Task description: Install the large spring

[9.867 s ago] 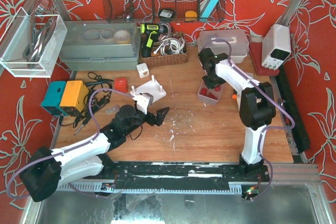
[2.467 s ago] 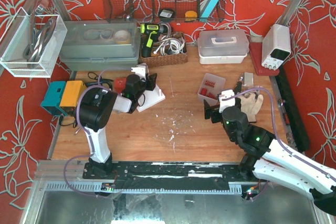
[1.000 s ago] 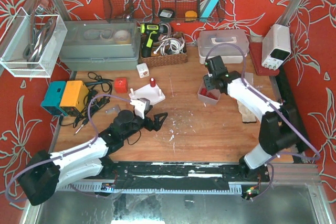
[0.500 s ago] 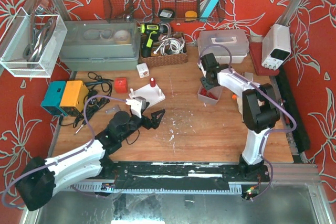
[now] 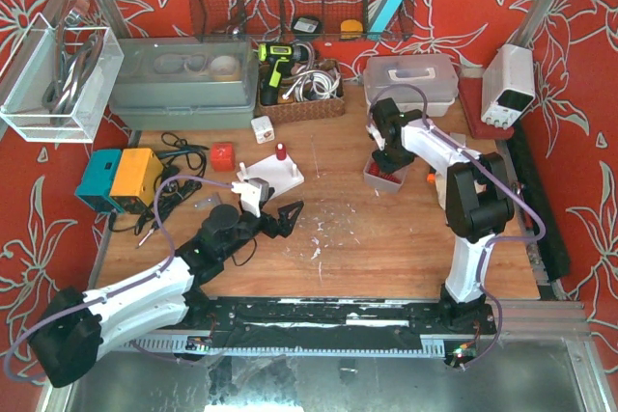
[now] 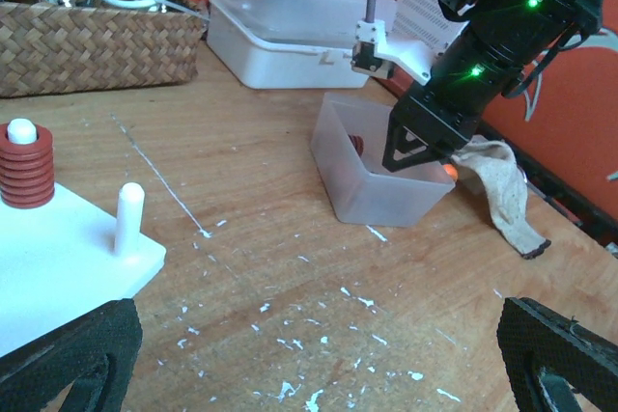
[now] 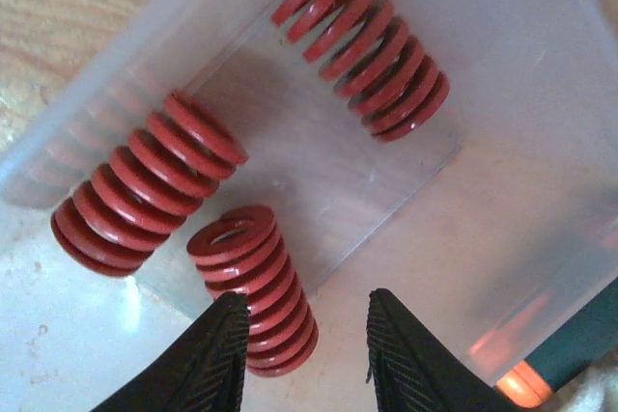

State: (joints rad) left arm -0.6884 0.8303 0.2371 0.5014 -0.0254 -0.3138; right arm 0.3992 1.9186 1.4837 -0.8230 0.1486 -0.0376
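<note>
The left hand (image 5: 287, 219) is held well above the bench (image 5: 348, 238), its fingers spread as wide as they go and holding nothing. Just far of it stands the white peg base (image 5: 273, 173). One red spring (image 6: 26, 166) is seated on a peg there, and a bare peg (image 6: 128, 217) stands just right of it, near the base's edge.

Between the base and the clear bin (image 6: 372, 205) the wood is open, flecked with white chips.

The right hand (image 7: 304, 354) reaches down inside the bin, whose walls close in on every side. A large spring (image 7: 145, 185) lies left of the fingertips, along the left wall and apart from them. A slimmer spring (image 7: 253, 272) lies with its near end in the gap, against the left fingertip. A second large spring (image 7: 372, 36) lies in the far corner, well apart from the hand. The fingers stand partly apart, and I cannot tell whether they pinch the slimmer spring.

Just right of the bin lies a cloth glove (image 6: 502, 195), and a lidded white box (image 6: 290, 21) sits far of it.
</note>
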